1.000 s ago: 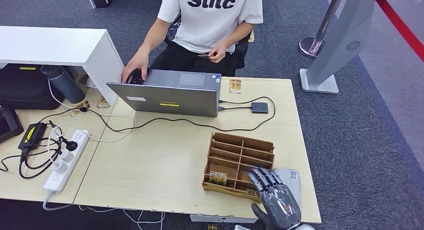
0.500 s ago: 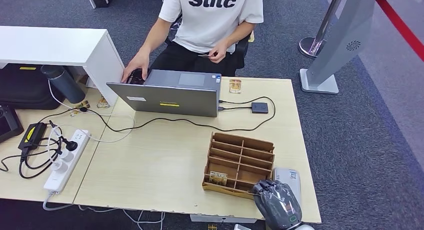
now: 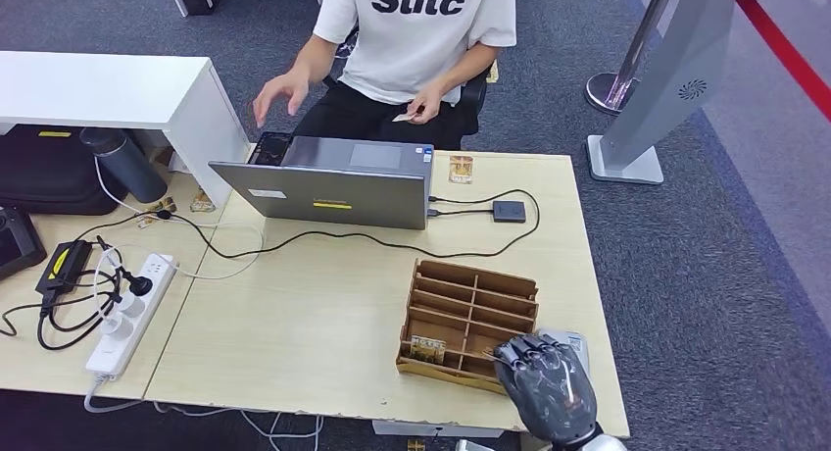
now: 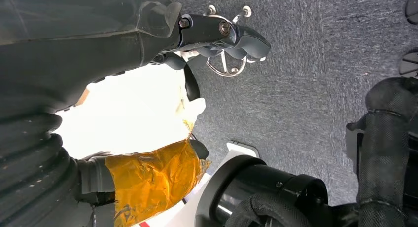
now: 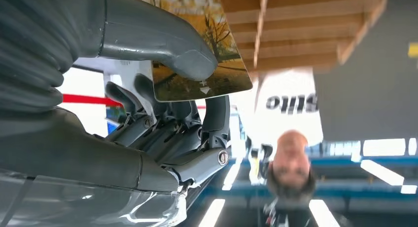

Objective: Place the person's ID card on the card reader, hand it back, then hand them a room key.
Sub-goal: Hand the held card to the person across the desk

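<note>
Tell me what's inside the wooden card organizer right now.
The wooden card organizer has one card standing in a near-row slot; the other visible slots look empty. The right hand covers its near right corner, where the right wrist view shows it pinching a room key card.

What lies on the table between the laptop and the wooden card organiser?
In the head view, a black cable crosses bare tabletop between laptop and organiser.

One laptop (image 3: 338,181), one wooden organizer (image 3: 468,314), one power strip (image 3: 127,314), one bottle (image 3: 122,164).
</note>
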Tool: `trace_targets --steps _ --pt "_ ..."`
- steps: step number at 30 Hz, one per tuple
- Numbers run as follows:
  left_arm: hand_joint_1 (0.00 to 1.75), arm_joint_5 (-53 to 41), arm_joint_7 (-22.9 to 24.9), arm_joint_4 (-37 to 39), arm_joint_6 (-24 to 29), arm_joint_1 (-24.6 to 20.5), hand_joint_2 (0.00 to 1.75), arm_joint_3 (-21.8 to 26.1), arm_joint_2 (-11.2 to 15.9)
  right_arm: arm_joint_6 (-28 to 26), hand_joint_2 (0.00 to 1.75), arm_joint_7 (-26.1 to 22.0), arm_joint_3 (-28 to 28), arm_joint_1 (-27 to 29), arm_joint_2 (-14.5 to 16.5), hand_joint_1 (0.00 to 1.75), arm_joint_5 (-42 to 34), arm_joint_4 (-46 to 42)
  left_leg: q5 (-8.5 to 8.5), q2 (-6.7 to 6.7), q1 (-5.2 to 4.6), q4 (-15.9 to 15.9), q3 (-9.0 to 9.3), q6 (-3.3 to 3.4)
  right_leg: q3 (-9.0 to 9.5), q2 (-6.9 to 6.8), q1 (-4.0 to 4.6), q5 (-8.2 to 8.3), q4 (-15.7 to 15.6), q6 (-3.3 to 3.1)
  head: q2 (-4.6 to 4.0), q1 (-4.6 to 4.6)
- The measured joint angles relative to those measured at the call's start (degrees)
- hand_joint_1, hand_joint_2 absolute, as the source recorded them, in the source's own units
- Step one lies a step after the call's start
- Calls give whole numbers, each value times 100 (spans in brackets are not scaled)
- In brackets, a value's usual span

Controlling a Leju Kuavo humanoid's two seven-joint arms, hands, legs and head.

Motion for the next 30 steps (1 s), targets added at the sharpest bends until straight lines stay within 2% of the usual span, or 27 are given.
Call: trace_targets --steps 4,7,10,12,16,21,25,30 --pt "0 1 4 24 0 0 175 0 9 -172 175 -168 -129 -14 42 174 -221 -176 0 0 0 0 0 0 0 0 0 0 0 0 0 1" --pt "0 9 -13 27 23 0 175 0 10 -208 175 -453 -227 4 72 175 -801 -365 0 0 0 0 -1 0 0 0 0 0 0 0 0 1" --pt "0 4 -35 27 68 0 175 0 10 26 175 -834 -314 -11 156 175 -1721 -616 0 1 0 0 -2 0 -1 1 0 0 0 0 0 2" --pt "0 -64 -5 27 41 -2 175 0 16 259 175 -958 -354 -121 242 175 -2017 -736 0 6 0 0 -1 0 -1 5 0 0 1 0 0 1" --pt "0 -321 169 63 -158 -22 175 0 69 858 175 -1031 -372 -666 500 175 -2646 -772 3 12 1 0 3 -3 -1 10 0 4 5 -2 0 1" --pt "0 -733 457 255 -505 -95 175 1 139 1600 175 -928 -385 -1750 956 175 -3352 -394 14 12 4 0 8 -9 0 14 2 13 11 -2 0 0" --pt "0 -942 625 477 -700 -164 175 1 151 1875 175 -762 -378 -2493 1313 175 -3412 46 16 8 7 0 8 -10 0 11 5 15 12 -4 0 1" --pt "0 -1120 776 737 -883 -251 175 1 146 2003 175 -531 -303 -3057 1648 175 -3123 513 15 7 10 0 2 -10 -2 11 8 14 13 -4 0 1"
